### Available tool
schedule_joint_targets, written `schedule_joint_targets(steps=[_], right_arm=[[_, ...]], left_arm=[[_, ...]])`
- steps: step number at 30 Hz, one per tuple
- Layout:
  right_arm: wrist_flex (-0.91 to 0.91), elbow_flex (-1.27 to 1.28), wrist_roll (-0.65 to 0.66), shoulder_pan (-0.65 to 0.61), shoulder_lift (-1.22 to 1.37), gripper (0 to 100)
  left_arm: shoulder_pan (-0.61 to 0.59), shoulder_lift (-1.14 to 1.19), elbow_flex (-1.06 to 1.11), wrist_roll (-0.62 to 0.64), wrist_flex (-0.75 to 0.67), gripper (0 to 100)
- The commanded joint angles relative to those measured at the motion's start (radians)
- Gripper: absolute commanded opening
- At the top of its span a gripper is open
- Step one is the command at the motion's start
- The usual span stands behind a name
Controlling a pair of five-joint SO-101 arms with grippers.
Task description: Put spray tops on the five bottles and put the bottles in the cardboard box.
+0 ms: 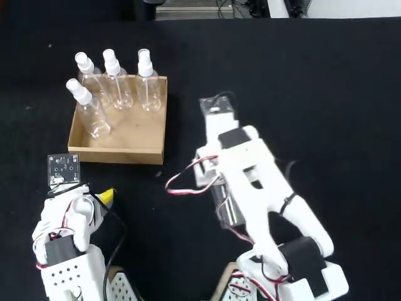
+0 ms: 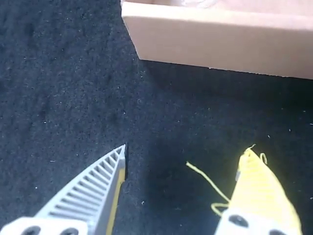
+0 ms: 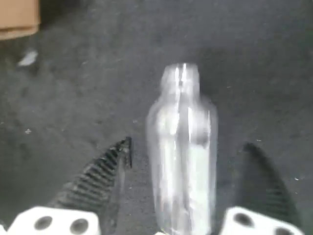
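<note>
The cardboard box (image 1: 119,153) sits at the back left, and several clear bottles (image 1: 119,88) with white spray tops stand in it. One more clear bottle (image 3: 181,147), with no top on its neck, lies on the black mat between the fingers of my right gripper (image 3: 188,154). That gripper is open, with a gap on each side of the bottle. In the high view this bottle (image 1: 223,210) shows partly under the right arm (image 1: 250,169). My left gripper (image 2: 186,169) is open and holds nothing, low over the mat just in front of the box wall (image 2: 220,39).
Black cloth covers the whole table. A loop of red and white cable (image 1: 188,183) hangs from the right arm toward the box. A small pale scrap (image 3: 27,58) lies on the mat near the box corner (image 3: 17,19).
</note>
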Motion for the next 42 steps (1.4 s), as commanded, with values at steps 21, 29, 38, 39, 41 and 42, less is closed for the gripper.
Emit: schedule_joint_targets(steps=[21, 29, 38, 39, 41, 42], right_arm=[[-0.226, 0.232, 0.962, 0.470, -0.193, 6.4], [-0.167, 0.346, 0.684, 0.094, -0.338, 6.7], [-0.104, 0.361, 0.420, -0.341, -0.545, 6.8], [-0.106, 0.364, 0.408, -0.354, -0.558, 6.8], [-0.097, 0.355, 0.405, -0.358, -0.581, 6.8], [-0.083, 0.344, 0.408, -0.350, -0.596, 6.8]], left_arm=[[0.010, -0.005, 0.008, -0.009, 0.005, 34], [0.007, -0.005, 0.008, -0.009, 0.006, 34], [0.005, -0.005, 0.008, -0.009, 0.006, 34], [0.005, -0.005, 0.008, -0.009, 0.006, 34], [0.005, -0.005, 0.008, -0.009, 0.006, 34], [0.007, -0.005, 0.008, -0.009, 0.006, 34]])
